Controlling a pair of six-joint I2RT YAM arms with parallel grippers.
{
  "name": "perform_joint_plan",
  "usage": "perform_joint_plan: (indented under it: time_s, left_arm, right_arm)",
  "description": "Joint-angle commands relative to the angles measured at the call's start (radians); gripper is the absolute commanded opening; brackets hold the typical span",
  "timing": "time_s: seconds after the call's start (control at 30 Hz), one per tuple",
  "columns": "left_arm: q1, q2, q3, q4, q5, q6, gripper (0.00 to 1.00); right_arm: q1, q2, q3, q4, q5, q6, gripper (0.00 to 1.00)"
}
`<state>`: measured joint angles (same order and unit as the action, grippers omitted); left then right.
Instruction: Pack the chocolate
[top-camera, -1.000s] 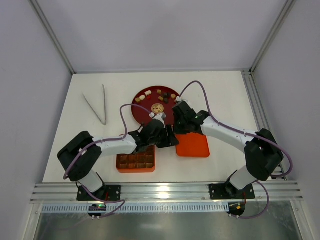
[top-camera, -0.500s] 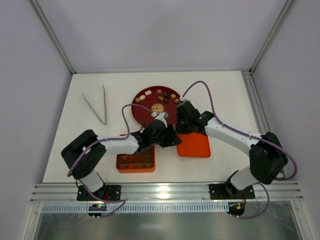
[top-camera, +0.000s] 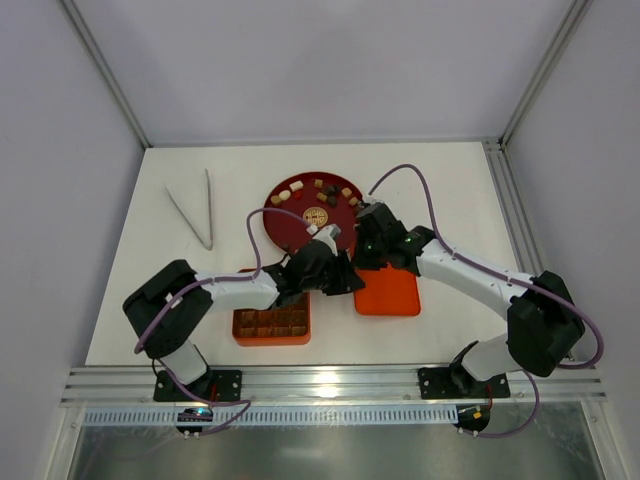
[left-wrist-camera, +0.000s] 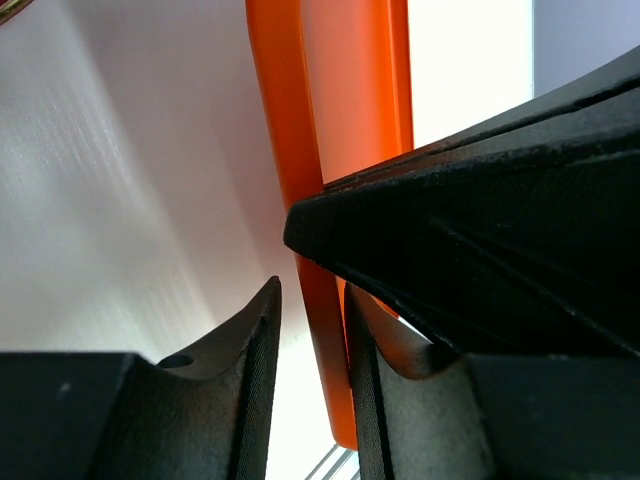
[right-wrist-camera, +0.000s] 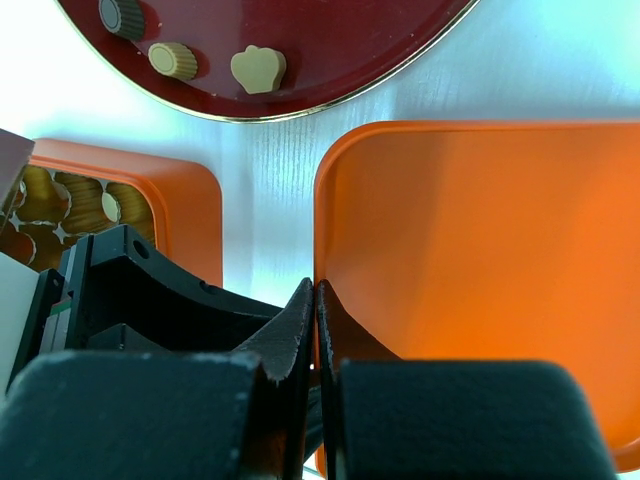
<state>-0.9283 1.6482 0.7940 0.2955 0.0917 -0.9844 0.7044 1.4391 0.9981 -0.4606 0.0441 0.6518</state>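
Chocolate pieces (top-camera: 322, 190), dark, light brown and cream, lie on a dark red plate (top-camera: 285, 222); several show in the right wrist view (right-wrist-camera: 258, 68). More fill the orange gridded box (top-camera: 270, 322), whose corner shows in the right wrist view (right-wrist-camera: 60, 200). The flat orange lid (top-camera: 390, 292) lies right of the box. My right gripper (right-wrist-camera: 315, 290) is pinched shut on the lid's (right-wrist-camera: 480, 280) left rim. My left gripper (left-wrist-camera: 312, 300) is open and straddles the same lid edge (left-wrist-camera: 320, 200), with a gap at its left finger (left-wrist-camera: 255, 370).
Metal tongs (top-camera: 195, 208) lie at the table's far left. The two grippers (top-camera: 343, 277) (top-camera: 362, 260) crowd together between box, plate and lid. Metal rails run along the table's right side and near edge.
My left gripper has slid right to the lid's left edge. My right arm has shifted a little to the right over that edge. The lid has hardly moved.
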Motion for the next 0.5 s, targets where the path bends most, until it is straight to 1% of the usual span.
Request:
perform_joint_plan:
  time_s: [0.0,0.13,0.3,0.33,0.37,0.4,0.47]
  left_arm:
    - [-0.009,-0.036,0.028,0.128,0.0,0.016,0.31]
    - [-0.01,-0.048,0.028,0.126,-0.001,0.018,0.26]
    - [-0.01,-0.06,0.043,0.103,-0.003,0.016,0.12]
    - [-0.012,-0.06,0.053,0.096,-0.004,0.018,0.09]
    - [-0.01,-0.067,0.056,0.088,-0.004,0.02,0.03]
    - [-0.01,-0.07,0.057,0.076,-0.007,0.018,0.01]
    - [-0.01,-0.083,0.059,0.067,-0.015,0.018,0.0]
  right_arm:
    - [0.023,-0.045,0.001,0.053,-0.115,0.011,0.04]
    - [0.021,-0.055,-0.003,0.054,-0.124,0.011,0.04]
    - [0.023,-0.059,-0.003,0.053,-0.133,0.017,0.05]
    - [0.023,-0.06,-0.003,0.054,-0.133,0.016,0.08]
    - [0.023,-0.062,0.0,0.051,-0.132,0.016,0.09]
    - [0.023,-0.065,0.0,0.053,-0.13,0.016,0.1]
    - [0.023,-0.071,0.004,0.05,-0.121,0.014,0.13]
